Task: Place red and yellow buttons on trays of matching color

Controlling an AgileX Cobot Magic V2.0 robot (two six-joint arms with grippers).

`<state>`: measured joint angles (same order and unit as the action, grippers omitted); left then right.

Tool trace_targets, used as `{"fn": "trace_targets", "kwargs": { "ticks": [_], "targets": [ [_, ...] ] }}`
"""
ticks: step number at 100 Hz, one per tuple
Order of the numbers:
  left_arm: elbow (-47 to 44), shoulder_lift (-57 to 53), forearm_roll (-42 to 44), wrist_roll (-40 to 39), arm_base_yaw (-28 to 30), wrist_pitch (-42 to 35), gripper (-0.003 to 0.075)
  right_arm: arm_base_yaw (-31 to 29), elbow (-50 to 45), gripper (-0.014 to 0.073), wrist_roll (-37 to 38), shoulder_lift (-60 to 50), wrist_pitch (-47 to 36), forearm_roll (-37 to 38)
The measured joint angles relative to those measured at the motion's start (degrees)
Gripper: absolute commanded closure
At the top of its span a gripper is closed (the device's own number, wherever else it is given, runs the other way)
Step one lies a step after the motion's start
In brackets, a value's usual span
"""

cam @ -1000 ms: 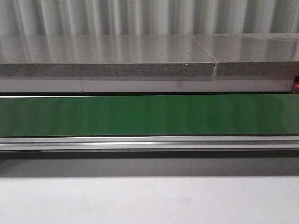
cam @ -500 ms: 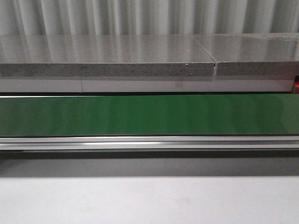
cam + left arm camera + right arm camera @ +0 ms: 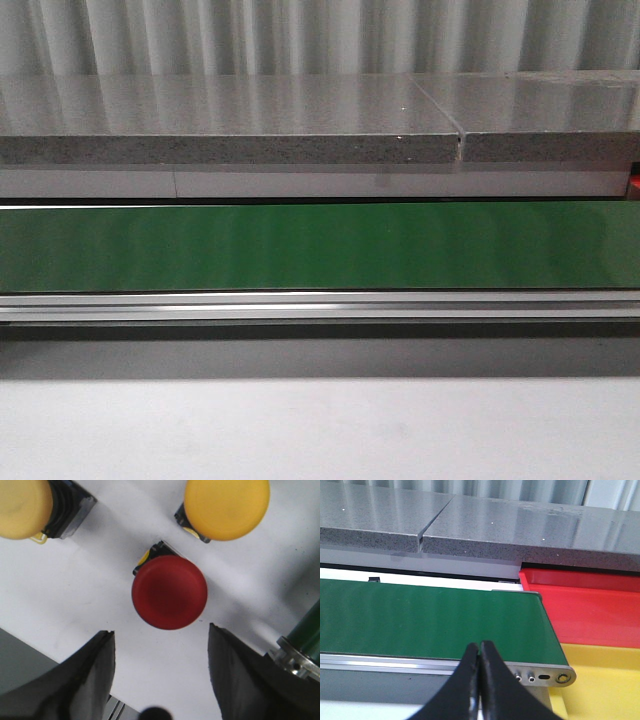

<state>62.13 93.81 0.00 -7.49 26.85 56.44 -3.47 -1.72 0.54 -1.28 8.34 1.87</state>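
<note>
Between my left gripper's (image 3: pixel 160 667) wide-spread fingers, just ahead of the tips, sat the red button (image 3: pixel 169 592), yellow buttons (image 3: pixel 227 507) flanking beyond. I judged this the approach: next, advance, then close. My right gripper (image 3: pixel 480 680) was pinched together, empty, over the green belt (image 3: pixel 420 617), red tray (image 3: pixel 590 610) ahead-right.

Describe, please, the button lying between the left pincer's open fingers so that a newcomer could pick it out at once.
On the white table under the left pincer, three mushroom-head buttons stand upright. The one wanted is the red button, centred just ahead of the open fingers. Its two neighbours, a yellow button and another yellow button, differ in colour; it alone is red.
</note>
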Motion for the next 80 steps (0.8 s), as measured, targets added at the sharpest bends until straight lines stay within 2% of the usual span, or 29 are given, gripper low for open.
{"fn": "trace_targets", "kwargs": {
  "ticks": [63, 70, 80],
  "targets": [
    [0.4, 6.4, -1.2, 0.0, 0.0, -11.3, 0.0314, 0.0, 0.0, 0.0659, 0.0, 0.0, 0.0, 0.0],
    [0.4, 6.4, -1.2, 0.0, 0.0, -11.4, 0.0339, 0.0, 0.0, 0.0659, 0.0, 0.0, 0.0, 0.0],
    [0.4, 6.4, -1.2, 0.0, 0.0, -11.4, 0.0415, 0.0, 0.0, 0.0659, 0.0, 0.0, 0.0, 0.0]
  ]
}}
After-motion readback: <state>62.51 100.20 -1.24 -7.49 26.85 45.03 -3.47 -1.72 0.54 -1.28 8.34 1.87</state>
